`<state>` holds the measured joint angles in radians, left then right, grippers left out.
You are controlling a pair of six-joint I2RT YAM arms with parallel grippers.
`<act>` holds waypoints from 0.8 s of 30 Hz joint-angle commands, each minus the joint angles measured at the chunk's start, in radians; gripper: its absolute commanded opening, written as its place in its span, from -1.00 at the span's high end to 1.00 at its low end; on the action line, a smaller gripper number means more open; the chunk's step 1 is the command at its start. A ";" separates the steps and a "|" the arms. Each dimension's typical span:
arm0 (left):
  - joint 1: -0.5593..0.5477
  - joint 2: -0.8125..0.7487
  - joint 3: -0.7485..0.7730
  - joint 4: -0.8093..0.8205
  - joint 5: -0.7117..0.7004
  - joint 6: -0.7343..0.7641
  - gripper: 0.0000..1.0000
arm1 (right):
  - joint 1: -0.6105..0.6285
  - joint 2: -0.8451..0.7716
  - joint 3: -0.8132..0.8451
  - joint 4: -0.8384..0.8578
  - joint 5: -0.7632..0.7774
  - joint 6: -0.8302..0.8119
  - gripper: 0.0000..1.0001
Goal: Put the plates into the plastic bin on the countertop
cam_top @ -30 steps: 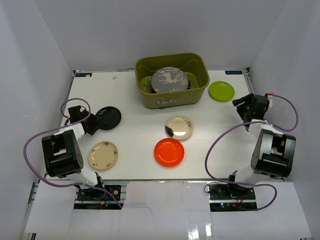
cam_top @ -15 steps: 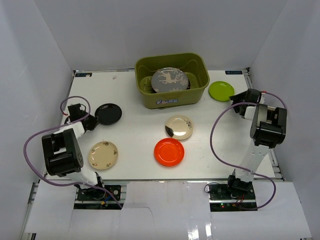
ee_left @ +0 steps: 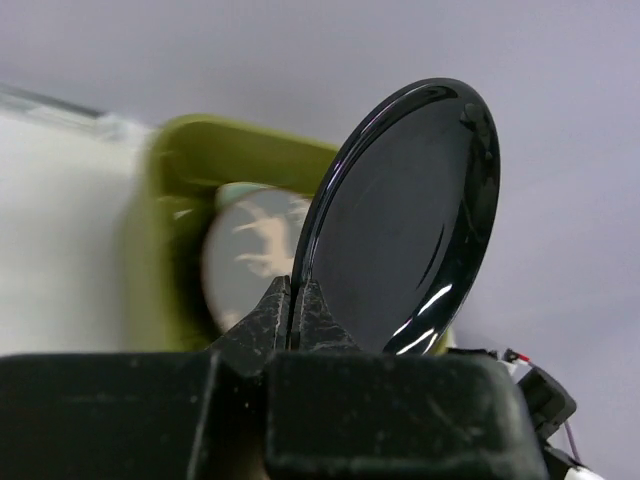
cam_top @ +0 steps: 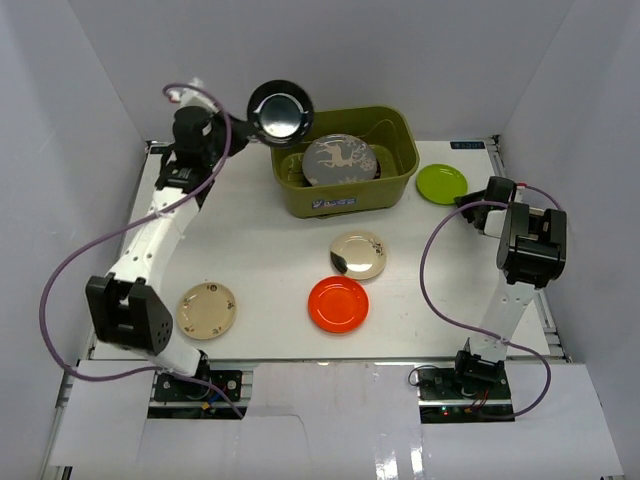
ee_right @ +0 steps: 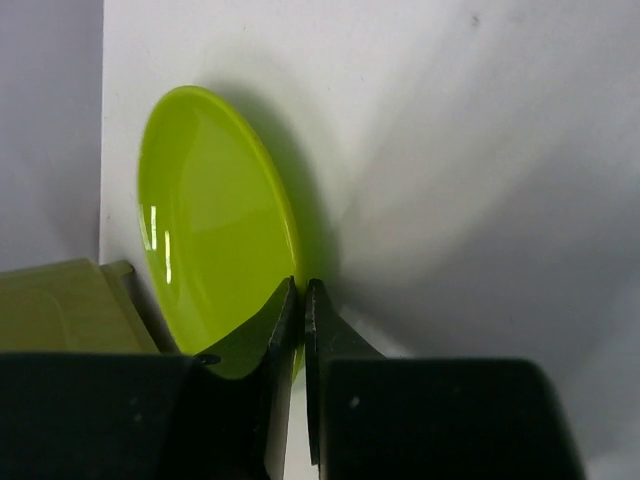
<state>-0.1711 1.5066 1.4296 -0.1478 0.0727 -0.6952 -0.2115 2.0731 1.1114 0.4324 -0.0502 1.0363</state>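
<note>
Lime green plate (ee_right: 215,230) on white countertop (ee_right: 450,150), fingers (ee_right: 330,345) pinching its rim, plastic bin (ee_right: 60,310) corner beside

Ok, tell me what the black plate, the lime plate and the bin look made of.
Black plate: glossy, possibly melamine or glazed ceramic; sharp mirror-like highlights.
Lime plate: glossy, probably plastic; bright streak reflections.
Bin: matte olive plastic, judging by its rounded moulded corners.

White counter (cam_top: 262,265) carrying 5 things. An olive-green bin (cam_top: 345,196) sits just right of the left end effector (cam_top: 245,120). A lime green plate (cam_top: 442,182) touches the right end effector (cam_top: 466,204). Cream plate (cam_top: 358,255), orange-red plate (cam_top: 338,303) and beige plate (cam_top: 207,309) lie well apart from both.
</note>
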 commanded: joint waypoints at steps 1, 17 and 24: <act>-0.112 0.163 0.171 -0.041 -0.034 0.046 1.00 | -0.022 -0.187 -0.097 0.061 0.035 -0.019 0.85; -0.209 0.739 0.721 -0.223 -0.074 0.125 0.78 | 0.047 -0.568 -0.001 -0.018 -0.228 -0.286 0.84; -0.194 0.592 0.718 -0.223 0.042 0.184 -0.65 | 0.303 -0.389 0.293 -0.202 -0.206 -0.393 0.85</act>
<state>-0.3729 2.2818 2.1090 -0.3943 0.0555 -0.5541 0.0269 1.6417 1.3373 0.3080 -0.2470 0.7231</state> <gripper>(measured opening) 0.799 0.083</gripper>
